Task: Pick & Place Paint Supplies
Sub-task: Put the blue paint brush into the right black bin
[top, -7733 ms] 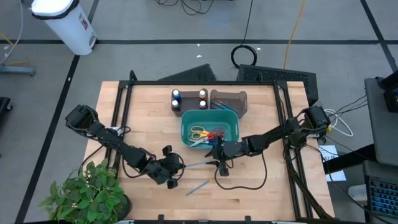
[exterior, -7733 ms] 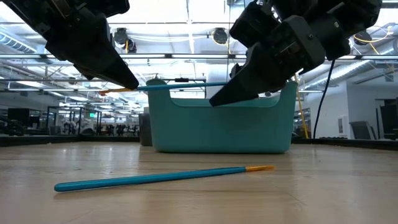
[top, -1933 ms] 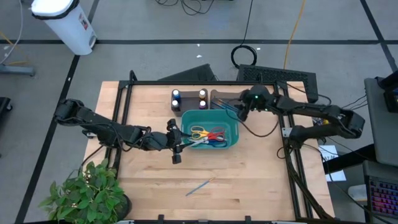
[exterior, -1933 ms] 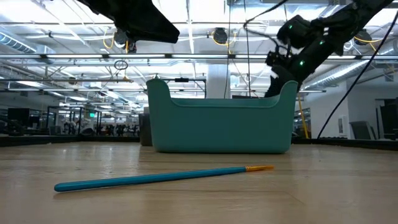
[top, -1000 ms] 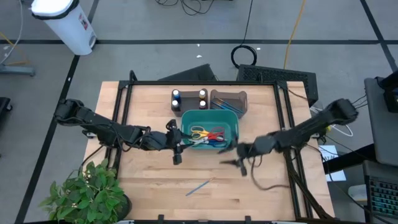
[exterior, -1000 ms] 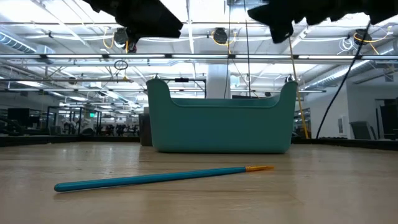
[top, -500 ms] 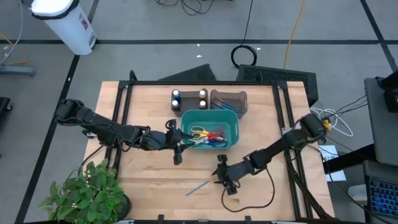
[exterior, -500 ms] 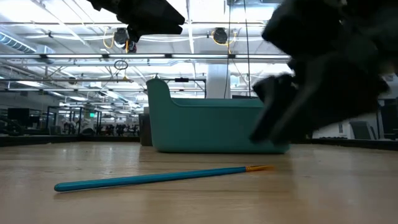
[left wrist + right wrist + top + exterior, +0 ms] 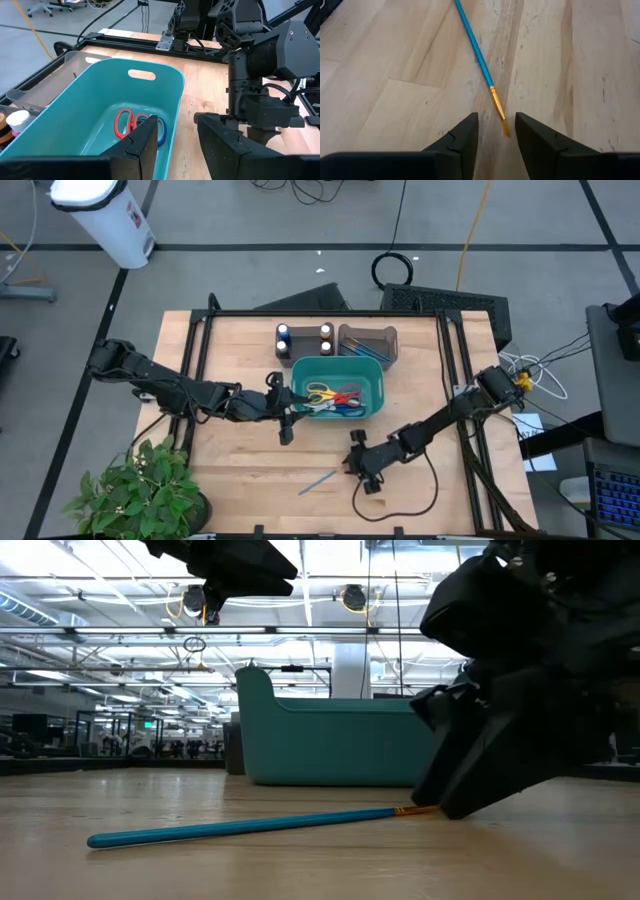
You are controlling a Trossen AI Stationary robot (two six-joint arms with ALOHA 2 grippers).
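A thin blue paintbrush (image 9: pixel 320 479) with an orange bristle end lies flat on the table (image 9: pixel 230 480), near the front edge. My right gripper (image 9: pixel 356 465) is low at that bristle end. In the right wrist view it (image 9: pixel 496 131) is open, one finger on each side of the orange tip (image 9: pixel 501 121). The low view shows the brush (image 9: pixel 250 825) with the gripper (image 9: pixel 445 808) down at table height. My left gripper (image 9: pixel 287 405) hangs open above the left rim of the teal bin (image 9: pixel 375 412). Small paint bottles (image 9: pixel 283 336) stand behind the bin.
The teal bin (image 9: pixel 100 107) holds scissors (image 9: pixel 131 121) with coloured handles. Behind it a brown tray (image 9: pixel 368 343) holds more blue brushes, next to the bottles. A potted plant (image 9: pixel 135 485) sits at the near left corner. A black cable (image 9: pixel 400 500) loops on the table near the right gripper.
My right gripper has swung from beside the bin's near right corner toward the table's near edge. It has come down to table height at the brush's orange tip. The brush has stayed where it lay.
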